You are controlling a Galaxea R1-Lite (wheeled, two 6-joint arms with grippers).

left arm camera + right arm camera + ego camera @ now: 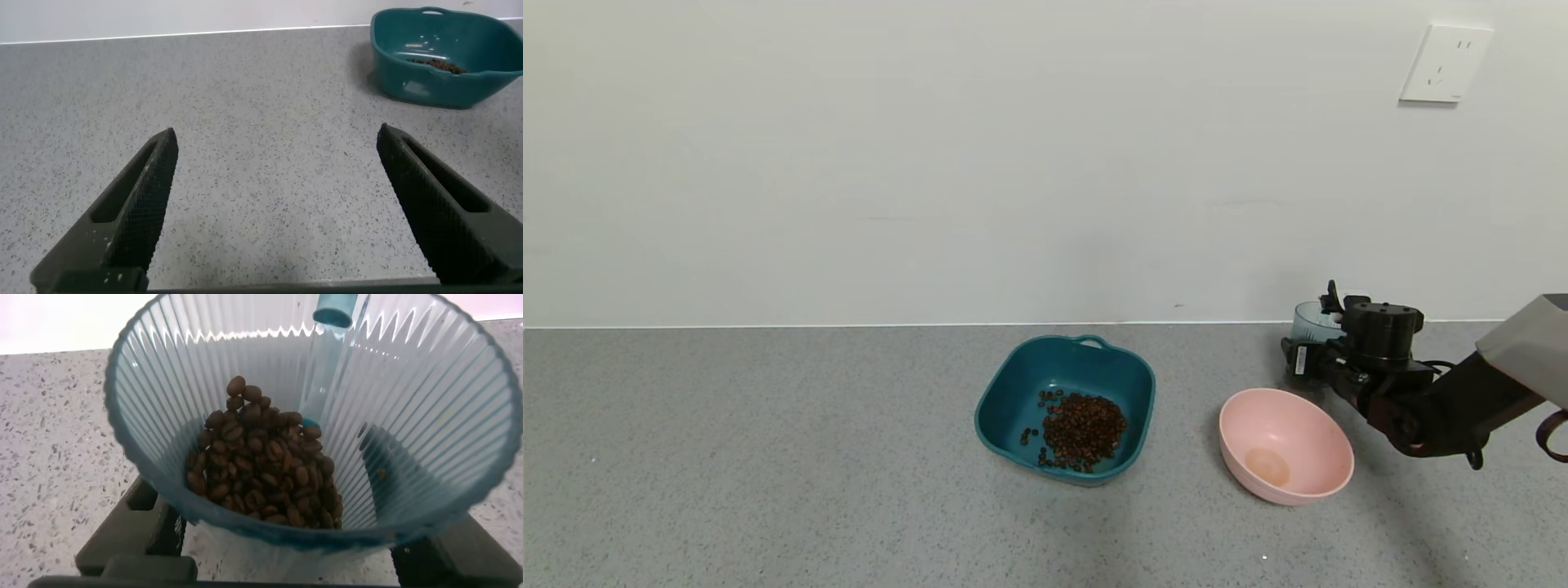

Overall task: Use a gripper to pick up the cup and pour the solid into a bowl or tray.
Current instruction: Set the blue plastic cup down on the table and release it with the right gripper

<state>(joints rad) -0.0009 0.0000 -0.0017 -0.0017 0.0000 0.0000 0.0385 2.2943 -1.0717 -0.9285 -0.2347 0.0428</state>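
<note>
The cup (1308, 321) is a ribbed blue-grey tumbler at the far right, near the wall. In the right wrist view the cup (409, 416) fills the picture and holds a heap of brown beans (265, 469). My right gripper (1313, 328) has a jaw against each side of the cup (290, 549) and grips it low down. The dark teal square basin (1013, 384) sits mid-table with a pile of beans (1082, 430) in it. My left gripper (276, 135) is open and empty over bare table, with the basin (409, 77) farther off.
A round pink bowl (1286, 445) stands between the basin and the cup, just in front of my right arm. The white wall runs close behind the cup. A wall socket (1445, 64) is at the upper right.
</note>
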